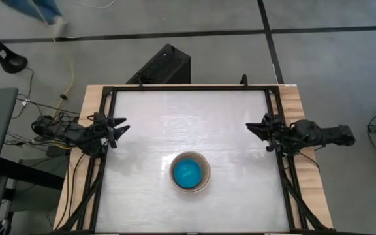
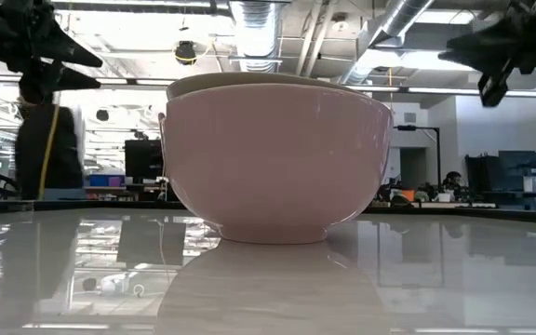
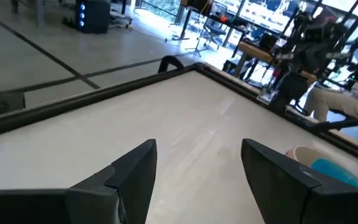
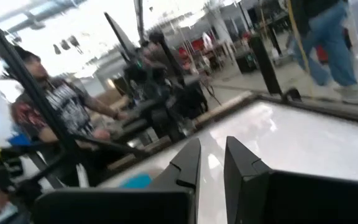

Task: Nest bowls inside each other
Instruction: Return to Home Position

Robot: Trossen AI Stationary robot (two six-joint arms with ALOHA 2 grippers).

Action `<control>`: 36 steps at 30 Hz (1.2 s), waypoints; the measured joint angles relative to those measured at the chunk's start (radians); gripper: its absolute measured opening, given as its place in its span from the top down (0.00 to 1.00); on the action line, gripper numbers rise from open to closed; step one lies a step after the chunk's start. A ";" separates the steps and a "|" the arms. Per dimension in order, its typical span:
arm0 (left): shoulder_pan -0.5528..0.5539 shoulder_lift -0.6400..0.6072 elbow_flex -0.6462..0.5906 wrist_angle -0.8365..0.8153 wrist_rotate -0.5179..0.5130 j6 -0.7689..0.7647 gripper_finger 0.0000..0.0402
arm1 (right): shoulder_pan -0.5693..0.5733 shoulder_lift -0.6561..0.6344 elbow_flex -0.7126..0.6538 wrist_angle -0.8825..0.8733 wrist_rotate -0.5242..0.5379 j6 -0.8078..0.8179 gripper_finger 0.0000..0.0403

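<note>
One stack of bowls (image 1: 189,172) stands on its base on the white table, near the middle and toward the near edge. From above it shows a pale rim around a blue bowl (image 1: 188,173). The low view shows a pink outer wall (image 2: 277,158) with a beige rim (image 2: 240,82) rising just above it. My left gripper (image 1: 121,128) hangs open at the table's left edge, clear of the stack; the left wrist view shows the stack (image 3: 328,165) off to one side. At the right edge my right gripper (image 1: 252,126) hovers, its fingers a narrow gap apart with nothing between them.
A black rail (image 1: 188,88) frames the table. A black box (image 1: 165,65) stands beyond the far edge. A person's legs (image 1: 44,13) pass at the far left, and another person (image 4: 48,106) sits beyond the table. Bare table surface lies all around the stack.
</note>
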 joint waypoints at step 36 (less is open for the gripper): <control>0.000 0.125 -0.295 0.415 0.073 0.036 0.44 | 0.009 0.306 -0.134 0.006 -0.124 0.079 0.89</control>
